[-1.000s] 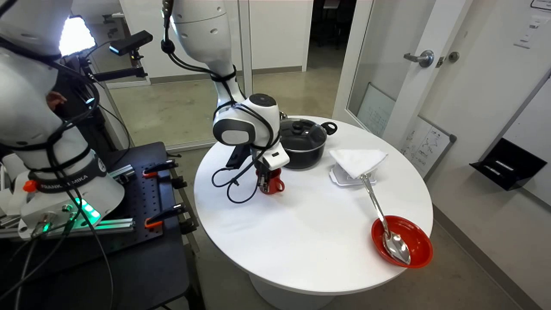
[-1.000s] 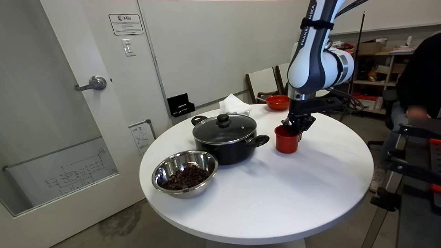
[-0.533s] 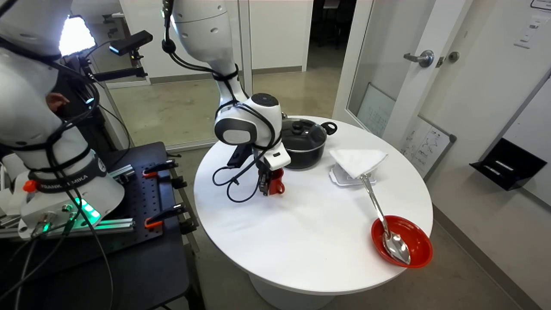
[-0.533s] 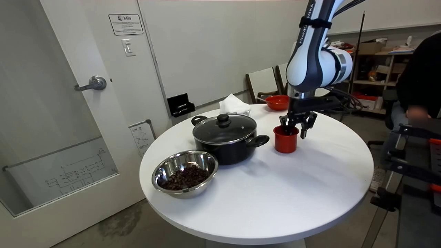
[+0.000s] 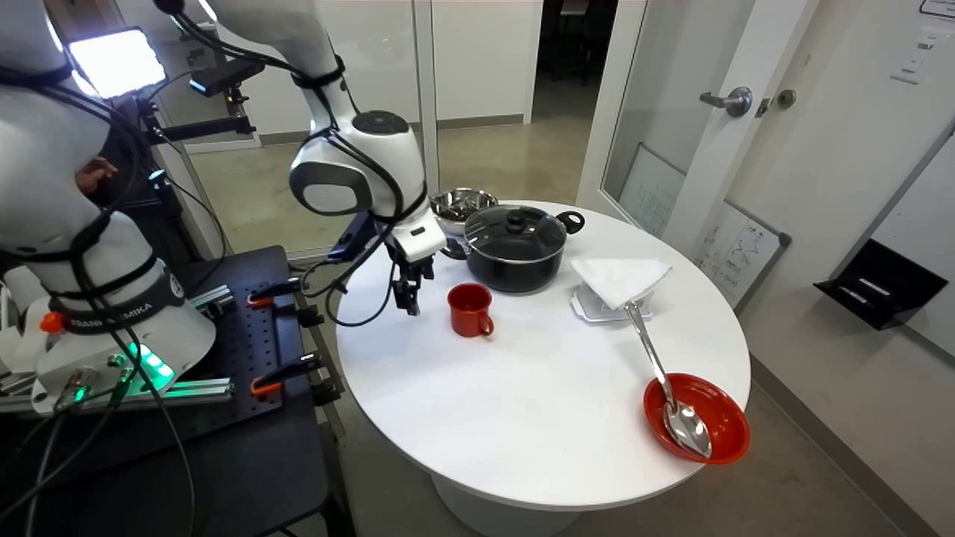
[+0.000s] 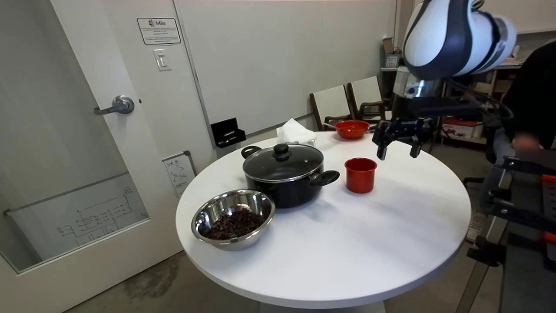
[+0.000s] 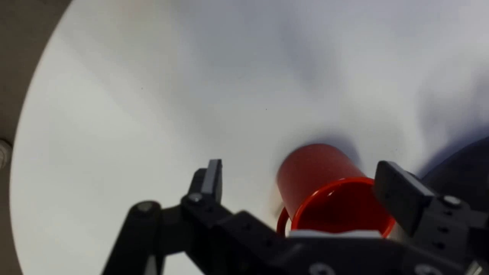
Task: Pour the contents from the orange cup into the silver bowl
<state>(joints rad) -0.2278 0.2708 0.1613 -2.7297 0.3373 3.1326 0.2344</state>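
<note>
The orange cup (image 5: 469, 317), a red-orange mug, stands upright on the table, its handle showing in an exterior view. From above, in the wrist view, the visible inside of the cup (image 7: 309, 179) is plain dark red. My gripper (image 6: 398, 153) is open and hangs above the table beside the cup, apart from it, on the robot base's side. Nothing is between its fingers (image 7: 214, 179). The silver bowl (image 6: 236, 244) holds many small dark beans and sits at the table's edge beside the pot. Behind that pot the bowl (image 5: 448, 225) is partly hidden in an exterior view.
A dark lidded pot (image 6: 284, 191) with two handles stands between the bowl and the cup. A white cloth (image 5: 623, 280) lies over a clear container. A red bowl (image 5: 727, 425) with a spoon (image 5: 688, 429) rests at the table's rim.
The jaws have spread apart. My gripper, with a finger inside the cup half a second ago, has come up out of it and drawn back towards the base. The cup stays standing.
</note>
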